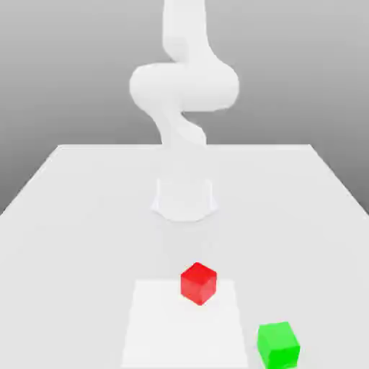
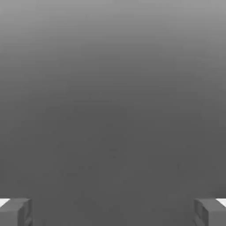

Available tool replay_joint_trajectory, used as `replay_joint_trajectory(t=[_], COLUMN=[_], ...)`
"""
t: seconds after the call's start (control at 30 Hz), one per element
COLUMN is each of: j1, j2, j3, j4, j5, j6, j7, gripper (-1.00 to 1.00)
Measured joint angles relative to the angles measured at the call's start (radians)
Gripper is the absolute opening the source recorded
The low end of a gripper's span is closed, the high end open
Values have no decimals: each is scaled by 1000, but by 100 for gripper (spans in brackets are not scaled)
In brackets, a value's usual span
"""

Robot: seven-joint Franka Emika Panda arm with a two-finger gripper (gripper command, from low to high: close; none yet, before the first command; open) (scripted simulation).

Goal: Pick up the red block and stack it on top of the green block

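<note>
The red block [image 1: 199, 284] is sitting on the white patch [image 1: 180, 342] that is lying on the table [image 1: 72, 252], toward the patch's far edge, the one nearer the robot's base. It is resting turned at an angle, so one of its corners is pointing toward the camera and two side faces are showing below its top. The green block [image 1: 279, 345] is resting on the bare tabletop just beside the patch, on the exterior view's right, and it is sitting closer to the camera than the red block. It too is standing slightly turned, with its top and side faces showing. The two blocks are staying well separated, with neither one touching the other. Behind them, the arm [image 1: 184, 86] is rising from its base [image 1: 185, 202], which is standing on the table farther from the camera than both blocks, and its upper part is running out of the exterior view at the top. In the hand view, the gripper [image 2: 113, 212] is holding its two fingers wide apart, one at each lower corner, with nothing sitting between them. Past the fingers, a plain grey background [image 2: 113, 110] is showing, growing lighter toward the top of the picture.
</note>
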State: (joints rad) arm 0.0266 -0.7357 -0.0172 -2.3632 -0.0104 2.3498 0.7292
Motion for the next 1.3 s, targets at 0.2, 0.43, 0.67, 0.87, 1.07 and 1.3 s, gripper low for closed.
replay_joint_trajectory(t=[0.2,0.43,0.67,0.87,1.07,1.3], j1=[74,153,213,134,132,137], j2=[187,416,752,924,921,690], j3=[-54,-117,-131,-32,-32,-71], j4=[-177,-390,-531,-511,-512,-545], j5=[-26,-42,28,122,117,-2], j6=[143,314,567,712,708,511], j7=[-207,-473,-745,-818,-815,-730], gripper=[0,0,0,-100,-100,-100])
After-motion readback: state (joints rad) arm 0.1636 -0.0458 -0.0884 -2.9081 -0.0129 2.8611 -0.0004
